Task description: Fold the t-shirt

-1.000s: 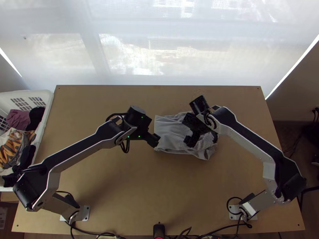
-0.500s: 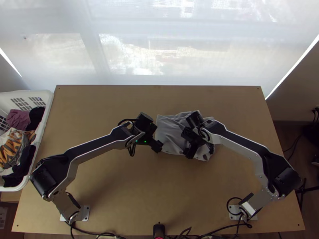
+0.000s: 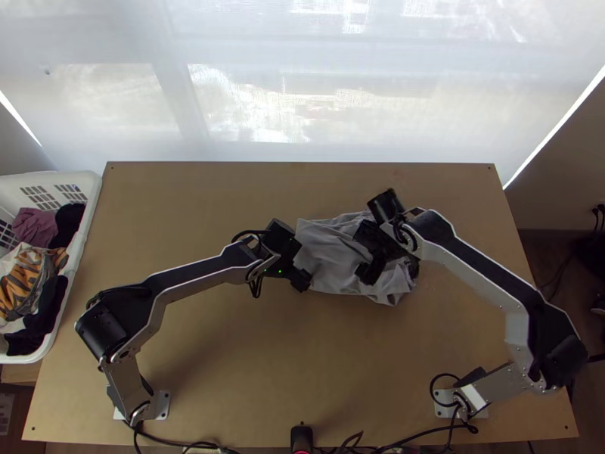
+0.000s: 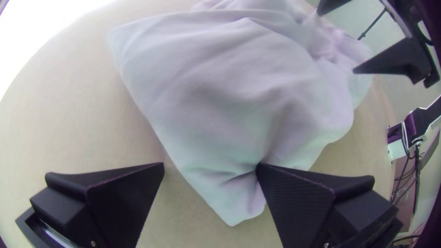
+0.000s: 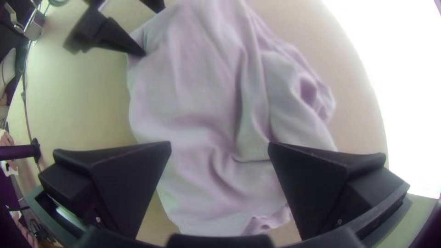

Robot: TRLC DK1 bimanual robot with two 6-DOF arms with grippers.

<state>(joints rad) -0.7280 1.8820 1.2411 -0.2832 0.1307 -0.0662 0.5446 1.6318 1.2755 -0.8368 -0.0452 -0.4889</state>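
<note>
The grey t-shirt [image 3: 325, 257] lies as a compact wrinkled bundle near the table's middle. My left gripper [image 3: 300, 278] is at its left near corner. In the left wrist view, my left gripper [image 4: 210, 167] stands open, one finger against the cloth [image 4: 239, 92] and its corner between the fingers. Over the bundle's right part is my right gripper [image 3: 368, 272]. The right wrist view has my right gripper [image 5: 219, 146] open above the wrinkled cloth [image 5: 197, 105], whose far edge is bunched. Whether its fingers touch the cloth I cannot tell.
A white basket [image 3: 89, 219] with several garments stands at the table's left edge. Bare wood of the table [image 3: 302, 356] shows between the cloth and the near edge. A small black device [image 3: 302, 439] sits at the near edge, with cables beside it.
My left gripper has shifted slightly right and nearer the table's front edge. The right gripper moved a little left and nearer, then back right and away. The cloth's right part has changed shape.
</note>
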